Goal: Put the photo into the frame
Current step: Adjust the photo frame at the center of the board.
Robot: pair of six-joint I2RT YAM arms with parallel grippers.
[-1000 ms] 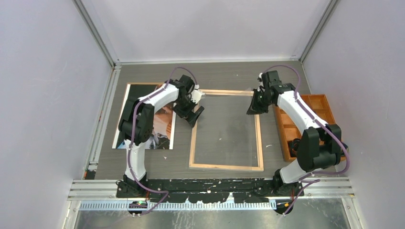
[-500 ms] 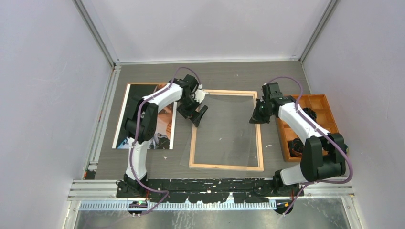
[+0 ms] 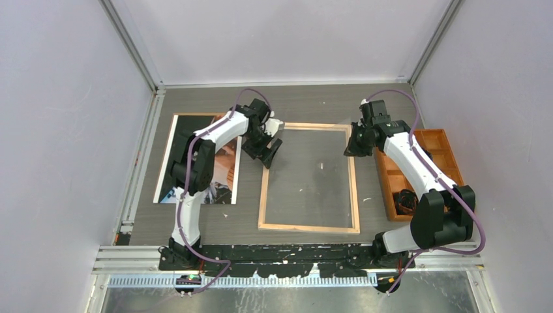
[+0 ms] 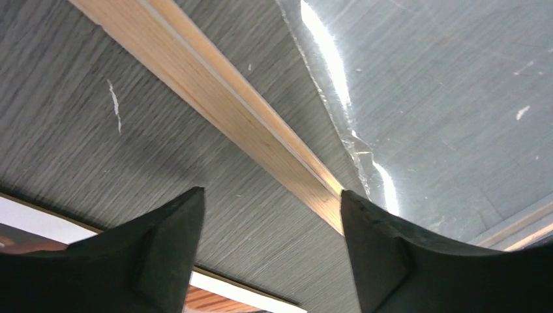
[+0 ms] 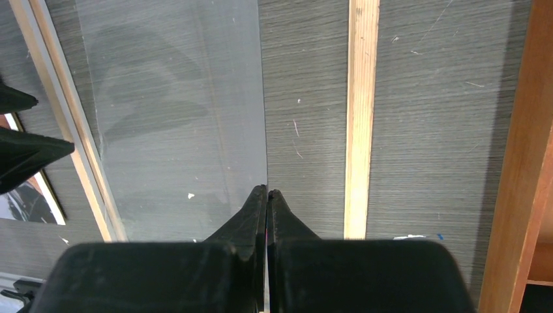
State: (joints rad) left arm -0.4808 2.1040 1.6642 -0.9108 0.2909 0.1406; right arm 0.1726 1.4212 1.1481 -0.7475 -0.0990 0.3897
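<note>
The frame lies wooden back up in the middle of the table. Its rails show in the wrist views. The clear pane sits over the frame's opening. My right gripper is shut on the pane's right edge near the far right corner. My left gripper is open, low over the frame's left rail near the far left corner, holding nothing. The photo lies picture up, left of the frame.
An orange compartment tray stands right of the frame, with a small black object in a near cell. Grey walls close in the table on three sides. Both arm bases sit on the near rail.
The pane, which overhung the frame's near left corner half a second ago, now reaches past the frame's far rail. My right gripper moved only a little with it. The left jaws narrowed a little.
</note>
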